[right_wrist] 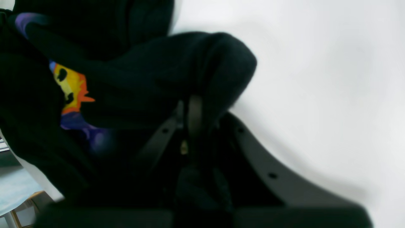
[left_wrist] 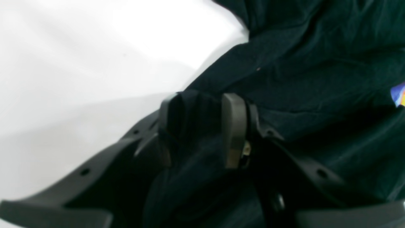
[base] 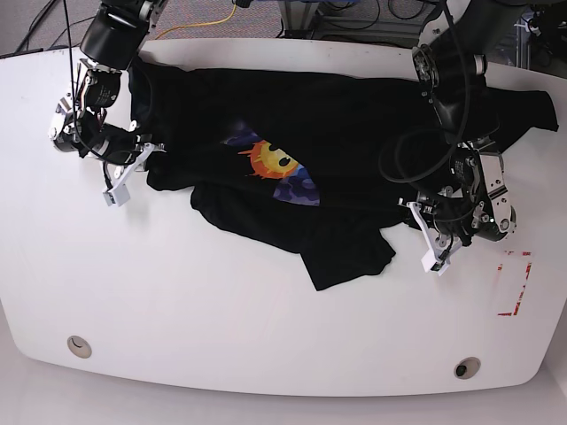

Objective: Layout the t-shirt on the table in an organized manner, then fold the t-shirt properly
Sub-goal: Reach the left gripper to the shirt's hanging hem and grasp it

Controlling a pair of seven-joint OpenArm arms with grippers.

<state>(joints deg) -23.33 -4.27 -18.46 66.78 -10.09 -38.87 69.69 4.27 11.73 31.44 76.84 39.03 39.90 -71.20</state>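
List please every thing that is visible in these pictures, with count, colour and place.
t-shirt: one, black with an orange-yellow face print, crumpled across the far half of the table.
table: one, white, under everything.
grommet holes: two, round, near the front edge.
red tape outline: one, near the table's edge beside the left arm.
cables: several, yellow and black, on the floor behind the table.
right gripper: one, black, shut on the t-shirt.
left gripper: one, black, jaws around cloth at the shirt's edge.

A thin yellow cable [base: 232, 11] and dark black cables [base: 350, 11] lie on the grey floor beyond the bench, far from either tool.
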